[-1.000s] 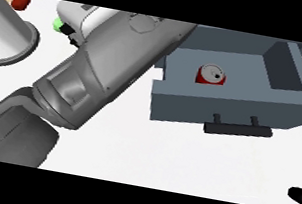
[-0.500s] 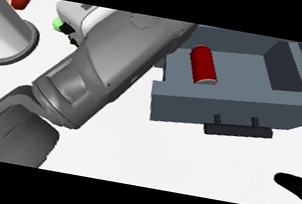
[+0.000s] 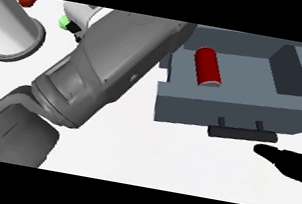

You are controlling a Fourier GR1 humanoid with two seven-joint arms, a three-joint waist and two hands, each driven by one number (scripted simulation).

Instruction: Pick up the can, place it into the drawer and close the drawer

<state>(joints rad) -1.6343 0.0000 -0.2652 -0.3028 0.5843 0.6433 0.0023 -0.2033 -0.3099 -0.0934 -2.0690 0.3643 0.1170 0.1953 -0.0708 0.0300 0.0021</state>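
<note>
A white counter is spreading under the view, tan showing at its edges. The right hand is hovering just below the handle, fingers lying straight and grasping nothing. The left forearm is slanting across the counter, its hand out of sight. The red can is lying on its side inside the open grey drawer.

One view looks from the robot's head steeply down onto the flat white surface, facing away from the body. It sits close: the broad grey left forearm rises from the lower left edge and fills much of the frame. The open grey box-shaped drawer lies upper right, and the black right hand enters at the right edge.
</note>
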